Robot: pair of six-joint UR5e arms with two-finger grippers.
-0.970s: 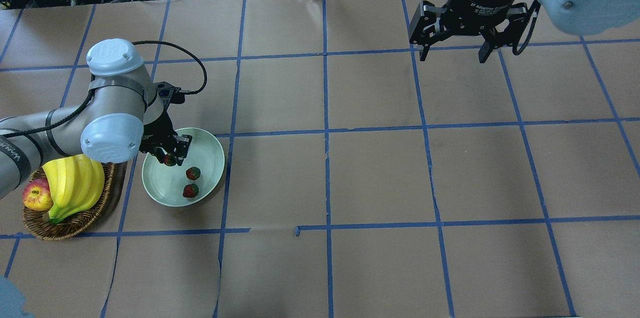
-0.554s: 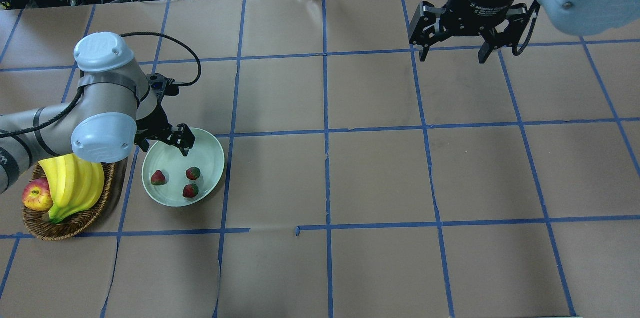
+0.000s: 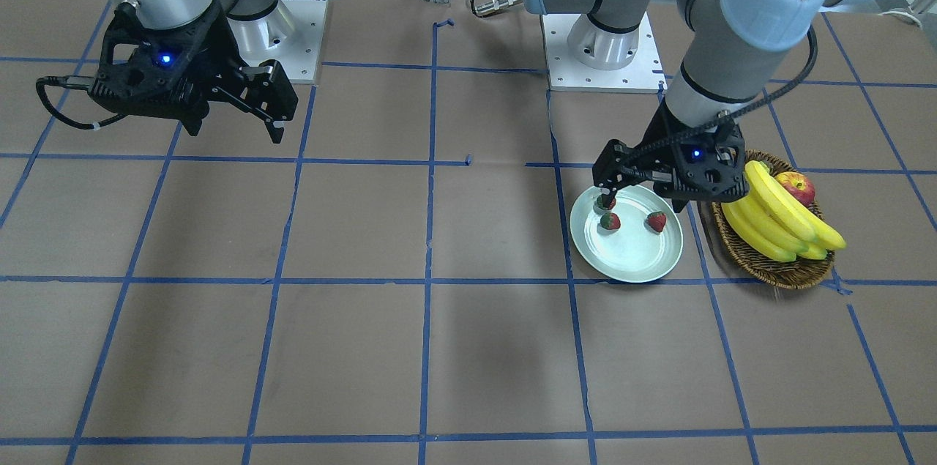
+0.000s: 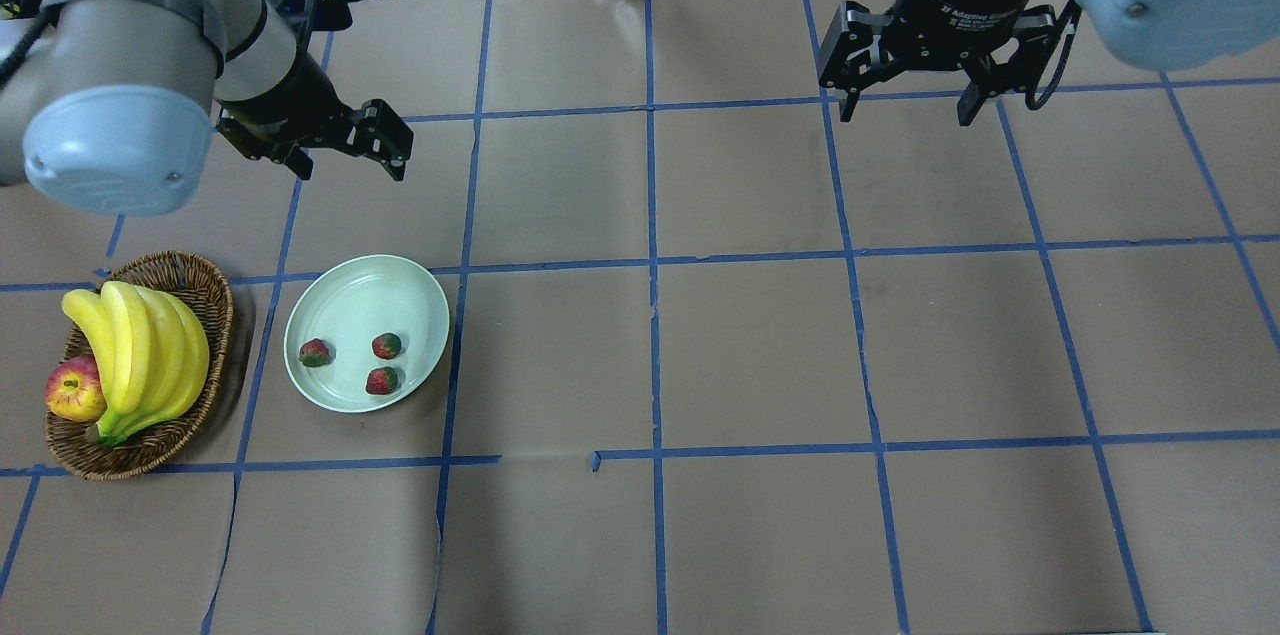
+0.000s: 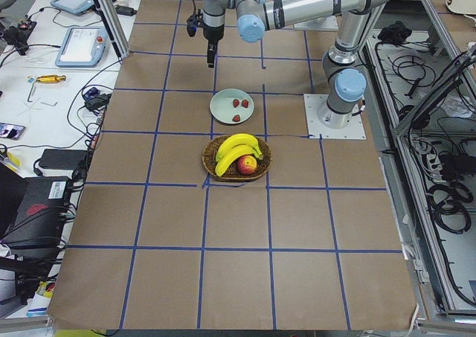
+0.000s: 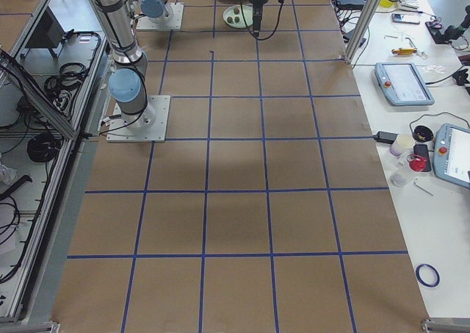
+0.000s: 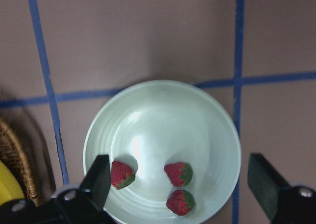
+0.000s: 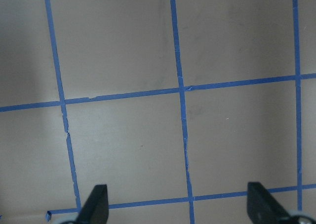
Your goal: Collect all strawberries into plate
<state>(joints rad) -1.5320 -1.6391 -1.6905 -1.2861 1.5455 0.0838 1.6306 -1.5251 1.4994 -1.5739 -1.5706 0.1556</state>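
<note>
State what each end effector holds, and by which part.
Nothing: left end effector and right end effector are open; red strawberries lie on the mint-green round plate.

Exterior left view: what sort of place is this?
Most likely a robotics lab: robot arms bolted to a paper-covered table taped into a blue grid, control tablets beside it, loose cables alongside.

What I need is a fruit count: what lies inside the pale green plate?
Three strawberries lie inside the plate, two close together and one off to the side, all in the half nearer the robot. In the overhead view nothing covers them; only their undersides are hidden.
</note>
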